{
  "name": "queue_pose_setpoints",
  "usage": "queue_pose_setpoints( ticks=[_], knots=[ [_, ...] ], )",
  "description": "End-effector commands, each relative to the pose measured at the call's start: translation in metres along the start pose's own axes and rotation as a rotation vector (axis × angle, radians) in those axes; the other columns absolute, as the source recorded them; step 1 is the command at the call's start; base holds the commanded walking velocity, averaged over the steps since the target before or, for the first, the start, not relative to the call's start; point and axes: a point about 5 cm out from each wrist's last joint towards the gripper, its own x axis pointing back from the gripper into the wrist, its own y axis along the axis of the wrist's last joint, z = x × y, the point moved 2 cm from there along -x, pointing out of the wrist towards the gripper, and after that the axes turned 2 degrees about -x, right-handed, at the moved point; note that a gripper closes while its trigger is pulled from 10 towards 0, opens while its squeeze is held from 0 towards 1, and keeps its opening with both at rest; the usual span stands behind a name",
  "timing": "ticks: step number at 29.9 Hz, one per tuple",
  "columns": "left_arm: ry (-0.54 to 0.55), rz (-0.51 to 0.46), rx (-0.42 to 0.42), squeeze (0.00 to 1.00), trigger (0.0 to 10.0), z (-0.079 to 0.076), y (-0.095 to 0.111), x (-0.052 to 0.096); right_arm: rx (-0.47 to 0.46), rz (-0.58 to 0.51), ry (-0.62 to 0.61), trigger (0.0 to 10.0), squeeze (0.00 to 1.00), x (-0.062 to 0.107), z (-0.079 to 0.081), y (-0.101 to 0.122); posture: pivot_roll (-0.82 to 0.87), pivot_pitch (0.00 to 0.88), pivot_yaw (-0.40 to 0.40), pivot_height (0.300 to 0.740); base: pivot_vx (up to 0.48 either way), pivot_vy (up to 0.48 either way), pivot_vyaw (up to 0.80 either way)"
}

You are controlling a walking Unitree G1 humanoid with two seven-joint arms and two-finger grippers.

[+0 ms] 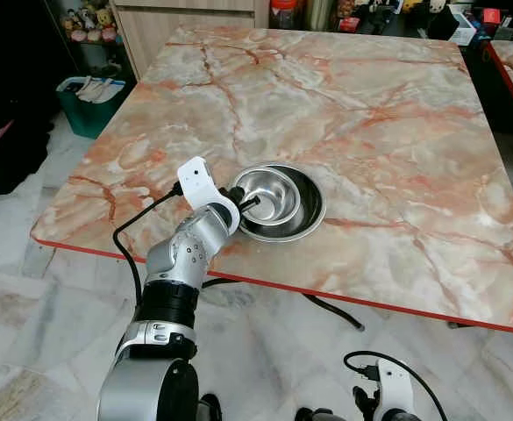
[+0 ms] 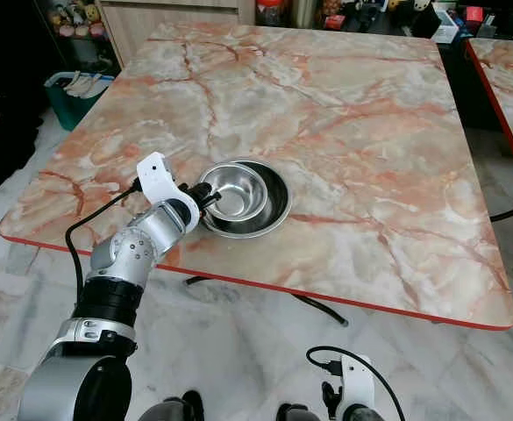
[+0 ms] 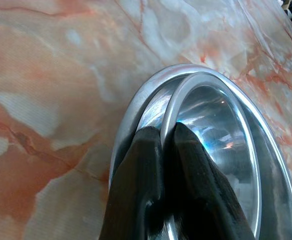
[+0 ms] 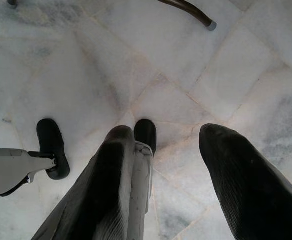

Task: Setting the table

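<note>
— Where's the left gripper (image 1: pixel 245 203)?

— Over the counter (image 1: pixel 388 132), near its front-left edge, pinching the nine o'clock rim of the inner bowl (image 1: pixel 269 196), which is nested in the wider bowl (image 1: pixel 307 219).

— So it lifts from that side?

— I'd guess so. The right gripper (image 4: pixel 168 145) hangs spread wide over the floor, well away.

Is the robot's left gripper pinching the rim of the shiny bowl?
Yes, the left gripper has one black finger on each side of the inner bowl's rim, shut on it.
</note>
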Motion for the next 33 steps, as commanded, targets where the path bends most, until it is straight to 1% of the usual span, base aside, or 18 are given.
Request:
queue_pose_setpoints(
  ticks=[1, 3, 4, 5, 7, 8, 11, 12, 16, 17, 18, 19, 20, 22, 23, 24, 29, 33],
  knots=[
    [-0.055, 0.034, 0.015, 0.64, 10.0, -0.021, -0.007, -0.001, -0.01, 0.027, -0.004, 10.0, 0.0, 0.002, 0.0, -0.01, 0.04, 0.183, 0.028, 0.74, 0.0, 0.0, 0.0],
    [-0.057, 0.034, 0.013, 0.64, 10.0, -0.022, -0.007, -0.001, -0.01, 0.027, -0.004, 10.0, 0.0, 0.002, -0.001, -0.009, 0.04, 0.183, 0.028, 0.74, 0.0, 0.0, 0.0],
    [-0.06, 0.034, 0.012, 0.56, 10.0, -0.022, -0.007, -0.001, -0.01, 0.027, -0.004, 10.0, 0.0, 0.002, 0.0, -0.009, 0.04, 0.183, 0.028, 0.74, 0.0, 0.0, 0.0],
    [-0.064, 0.035, 0.01, 0.44, 10.0, -0.022, -0.007, -0.001, -0.009, 0.027, -0.004, 10.0, 0.0, 0.001, 0.0, -0.009, 0.04, 0.183, 0.028, 0.74, 0.0, 0.0, 0.0],
    [-0.064, 0.035, 0.01, 0.44, 10.0, -0.023, -0.007, -0.001, -0.009, 0.027, -0.004, 10.0, 0.0, 0.001, 0.0, -0.009, 0.04, 0.183, 0.028, 0.74, 0.0, 0.0, 0.0],
    [-0.065, 0.035, 0.008, 0.02, 10.0, -0.023, -0.007, -0.001, -0.009, 0.027, -0.003, 10.0, 0.0, 0.001, 0.0, -0.009, 0.04, 0.183, 0.028, 0.74, 0.0, 0.0, 0.0],
    [-0.081, 0.046, -0.002, 0.06, 10.0, -0.024, -0.008, 0.0, -0.009, 0.027, -0.003, 10.0, 0.0, 0.001, -0.001, -0.009, 0.04, 0.183, 0.026, 0.74, 0.0, 0.0, 0.0],
    [-0.087, 0.047, -0.002, 0.23, 10.0, -0.025, -0.008, 0.001, -0.008, 0.027, -0.003, 10.0, 0.0, 0.001, -0.001, -0.009, 0.04, 0.183, 0.026, 0.74, 0.0, 0.0, 0.0],
    [-0.087, 0.048, -0.007, 0.18, 10.0, -0.025, -0.007, 0.001, -0.008, 0.027, -0.003, 10.0, 0.0, 0.001, -0.001, -0.009, 0.04, 0.183, 0.026, 0.74, 0.0, 0.0, 0.0],
    [-0.091, 0.048, -0.011, 0.26, 10.0, -0.025, -0.006, 0.002, -0.008, 0.027, -0.003, 10.0, 0.0, 0.001, -0.001, -0.009, 0.04, 0.183, 0.025, 0.74, 0.0, 0.0, 0.0],
    [-0.096, 0.048, -0.015, 0.26, 10.0, -0.026, -0.006, 0.002, -0.008, 0.027, -0.003, 10.0, 0.0, 0.001, -0.001, -0.009, 0.04, 0.182, 0.026, 0.74, 0.0, 0.0, 0.0],
    [-0.102, 0.047, -0.016, 0.92, 10.0, -0.027, -0.005, 0.002, -0.008, 0.027, -0.003, 10.0, 0.0, 0.001, -0.001, -0.009, 0.04, 0.183, 0.026, 0.74, 0.0, 0.0, 0.0],
    [-0.106, 0.047, -0.018, 1.0, 10.0, -0.027, -0.005, 0.003, -0.008, 0.027, -0.003, 10.0, 0.0, 0.001, -0.001, -0.009, 0.04, 0.183, 0.026, 0.74, 0.0, 0.0, 0.0],
    [-0.11, 0.046, -0.024, 1.0, 10.0, -0.028, -0.004, 0.004, -0.007, 0.027, -0.002, 10.0, 0.0, 0.001, -0.001, -0.009, 0.04, 0.182, 0.025, 0.74, 0.0, 0.0, 0.0],
    [-0.106, 0.043, -0.03, 0.63, 10.0, -0.028, -0.002, 0.004, -0.007, 0.027, -0.002, 10.0, 0.0, 0.001, -0.001, -0.009, 0.04, 0.182, 0.025, 0.74, 0.0, 0.0, 0.0],
    [-0.1, 0.037, -0.041, 0.0, 10.0, -0.027, 0.0, 0.005, -0.007, 0.027, -0.002, 10.0, 0.0, 0.001, -0.001, -0.009, 0.04, 0.182, 0.025, 0.74, 0.0, 0.0, 0.0],
    [-0.099, 0.022, -0.054, 0.0, 10.0, -0.025, 0.007, 0.008, -0.008, 0.027, -0.002, 10.0, 0.0, 0.001, 0.0, -0.009, 0.05, 0.182, 0.024, 0.74, 0.0, 0.0, 0.0],
    [-0.07, -0.019, -0.163, 0.0, 10.0, -0.02, 0.019, 0.012, -0.006, 0.027, -0.001, 10.0, 0.0, 0.001, 0.0, -0.008, 0.05, 0.182, 0.024, 0.74, 0.0, 0.0, 0.0]
  ],
)
